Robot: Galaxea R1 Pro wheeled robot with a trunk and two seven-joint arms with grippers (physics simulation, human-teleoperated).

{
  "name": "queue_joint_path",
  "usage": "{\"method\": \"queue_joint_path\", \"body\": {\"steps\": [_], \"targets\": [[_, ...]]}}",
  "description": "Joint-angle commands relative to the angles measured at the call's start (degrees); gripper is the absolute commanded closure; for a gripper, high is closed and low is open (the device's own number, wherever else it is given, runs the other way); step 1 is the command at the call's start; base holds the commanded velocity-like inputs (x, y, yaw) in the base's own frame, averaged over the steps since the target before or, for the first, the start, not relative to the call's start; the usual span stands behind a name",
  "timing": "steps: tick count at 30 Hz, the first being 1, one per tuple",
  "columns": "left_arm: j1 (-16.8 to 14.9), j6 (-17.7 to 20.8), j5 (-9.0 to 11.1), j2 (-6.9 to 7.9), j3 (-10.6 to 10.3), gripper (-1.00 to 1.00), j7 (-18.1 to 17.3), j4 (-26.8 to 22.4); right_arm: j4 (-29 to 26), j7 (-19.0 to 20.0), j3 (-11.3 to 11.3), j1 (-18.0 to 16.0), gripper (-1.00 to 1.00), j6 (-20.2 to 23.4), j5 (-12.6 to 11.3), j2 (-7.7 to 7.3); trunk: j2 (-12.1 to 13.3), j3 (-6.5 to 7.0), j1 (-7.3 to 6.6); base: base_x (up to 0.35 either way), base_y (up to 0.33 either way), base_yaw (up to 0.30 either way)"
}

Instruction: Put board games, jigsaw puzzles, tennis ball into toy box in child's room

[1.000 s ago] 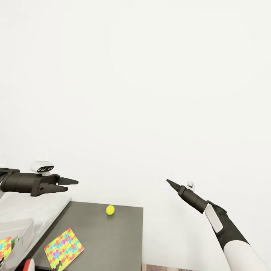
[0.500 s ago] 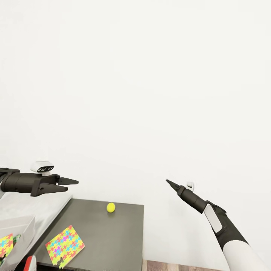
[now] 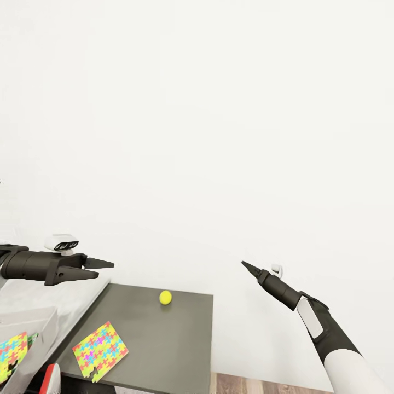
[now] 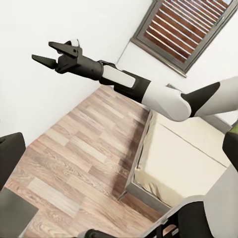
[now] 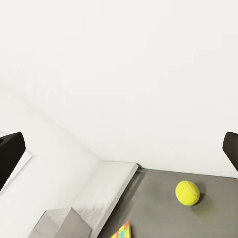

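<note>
White wall (image 3: 219,109) ahead, dark grey table (image 3: 164,339) low at about 7 o'clock in the head view. Tennis ball (image 3: 165,297) near the table's far edge, well apart from both arms. One jigsaw puzzle (image 3: 100,350) flat on the tabletop nearer the base; another colourful sheet (image 3: 12,355) already inside the toy box (image 3: 38,320) at 8 o'clock. Left gripper (image 3: 101,268) raised over the box side, fingers spread, holding nothing. Right gripper (image 4: 53,53) out at 4 o'clock, fingers also spread and empty. Likely risk: nudging the ball on approach and rolling it off the open right edge.
</note>
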Motion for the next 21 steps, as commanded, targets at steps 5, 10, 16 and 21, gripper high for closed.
{"method": "queue_joint_path", "body": {"steps": [5, 10, 16, 21], "targets": [[0.0, 0.6, 0.1, 0.05, -0.1, -1.00, -0.2, 0.0, 0.0, 0.1, 0.1, 0.0, -1.00, 0.3, -0.5, -0.01, -0.1, -0.19, 0.02, 0.000, 0.000, 0.033], [0.0, 0.6, 0.1, 0.05, -0.1, -1.00, -0.2, 0.0, 0.0, 0.1, 0.0, 0.0, -1.00, 0.2, -0.3, 0.05, -0.1, -0.22, 0.02, 0.000, 0.000, 0.006], [-0.1, 0.6, 0.1, 0.05, -0.1, -1.00, -0.2, 0.0, 0.0, 0.1, 0.1, 0.0, -1.00, 0.1, -0.3, 0.04, -0.1, -0.23, 0.02, 0.000, 0.000, 0.000], [0.0, 0.6, 0.0, 0.05, -0.1, -1.00, -0.2, 0.0, -0.1, 0.2, 0.1, 0.0, -1.00, 0.1, -0.4, 0.03, -0.1, -0.23, 0.02, 0.000, 0.000, 0.000]]}}
